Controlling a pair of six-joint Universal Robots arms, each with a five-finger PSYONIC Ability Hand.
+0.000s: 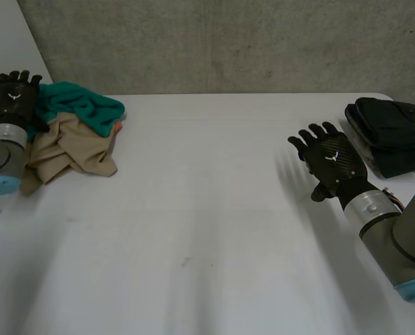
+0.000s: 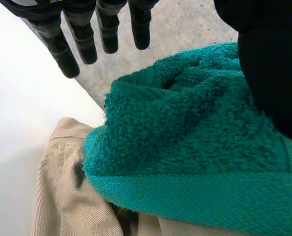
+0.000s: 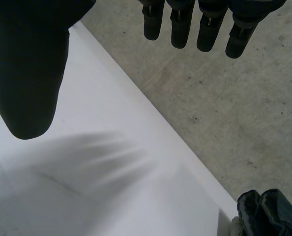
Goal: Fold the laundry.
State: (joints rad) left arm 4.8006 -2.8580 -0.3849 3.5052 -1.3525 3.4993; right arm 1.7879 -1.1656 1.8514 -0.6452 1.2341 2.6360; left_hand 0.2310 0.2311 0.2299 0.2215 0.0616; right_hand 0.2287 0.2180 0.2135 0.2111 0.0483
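The laundry sits at the far left corner of the table (image 1: 207,209): a teal towel (image 1: 78,105) crumpled on top of a beige garment (image 1: 71,150). The towel's length runs sideways along the far edge, its loose end pointing toward the middle of the table. The beige garment spreads out from under it toward the near side in a rumpled heap with no clear direction. In the left wrist view, the towel's hemmed edge lies across the beige cloth. The left hand (image 1: 15,94) hangs over the outer end of that pile, palm down. Its fingers (image 2: 77,44) are straight and released, reaching out past the towel over the table's edge toward the grey wall (image 1: 228,42), with the thumb above the towel; it grasps nothing. Well apart, across the bare middle of the table, the right hand (image 1: 333,162) hovers with its fingers spread and relaxed, holding nothing, above white tabletop. Just beyond it, at the far right corner, lies a black bundle of clothes (image 1: 392,132), folded and lying sideways.
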